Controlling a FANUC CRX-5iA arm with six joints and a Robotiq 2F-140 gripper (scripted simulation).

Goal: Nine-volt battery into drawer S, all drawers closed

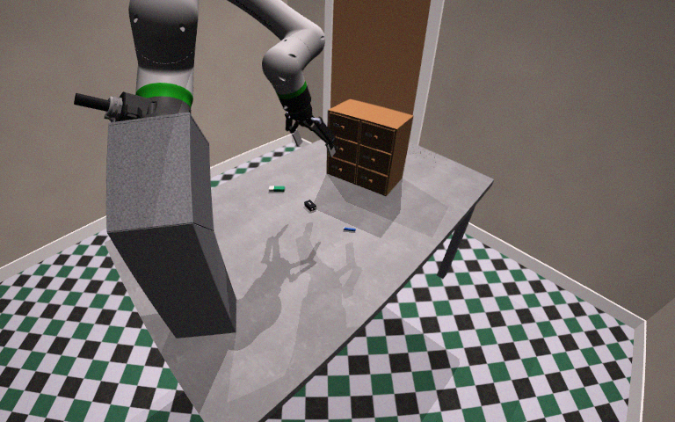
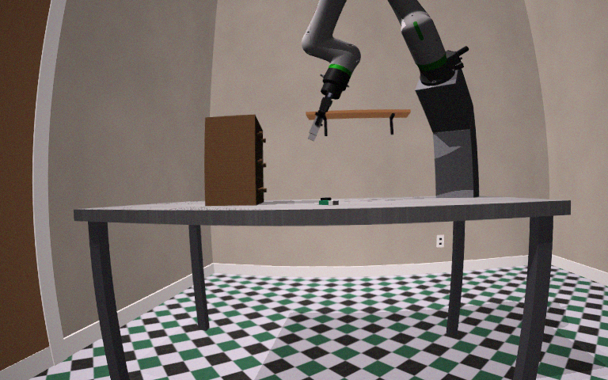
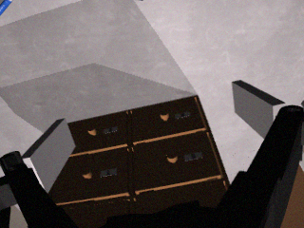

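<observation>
The small wooden chest (image 1: 370, 146) stands at the far side of the table, with six drawers in two columns, all pushed in. It also shows in the side view (image 2: 233, 160) and in the wrist view (image 3: 146, 155). The drawer marks are too small to read. My gripper (image 1: 314, 141) is open and empty. It hangs tilted in the air in front of the chest's upper drawers, apart from them, as the side view (image 2: 315, 131) and the wrist view (image 3: 152, 129) show.
A small blue cylinder (image 1: 349, 229) lies nearer the front edge and shows in the wrist view (image 3: 6, 6). The robot's grey pedestal (image 1: 159, 219) stands at the table's left end.
</observation>
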